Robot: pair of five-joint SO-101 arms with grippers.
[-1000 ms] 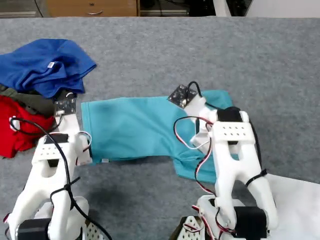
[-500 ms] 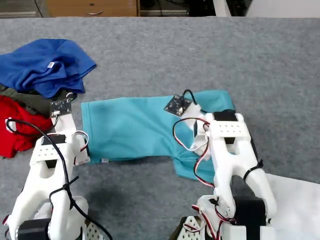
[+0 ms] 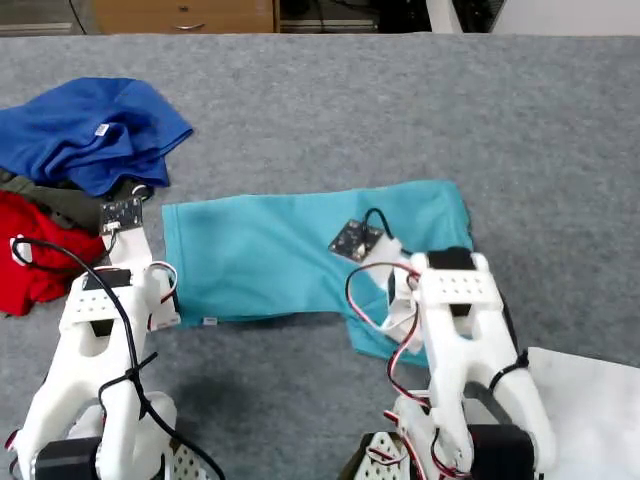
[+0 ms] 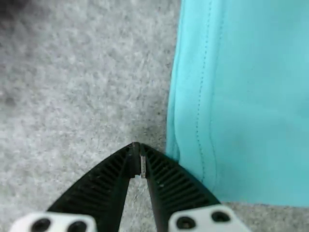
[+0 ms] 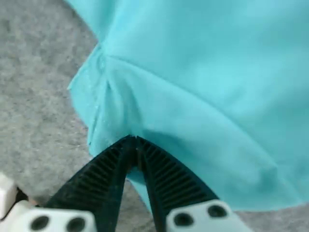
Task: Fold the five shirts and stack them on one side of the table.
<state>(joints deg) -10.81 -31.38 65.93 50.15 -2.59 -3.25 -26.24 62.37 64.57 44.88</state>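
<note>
the left gripper is closed on nothing at 9 o'clock of the teal shirt, the right gripper closed over its 5 o'clock sleeve, so dragging may bunch it.

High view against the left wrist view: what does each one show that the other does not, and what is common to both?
The high view adds the crumpled blue cloth shirt and the bunched red cloth shirt. The left wrist view adds the black ridged left end effector, shut beside the hem stitching. Both share the flat teal cloth shirt and the grey felt table.
</note>
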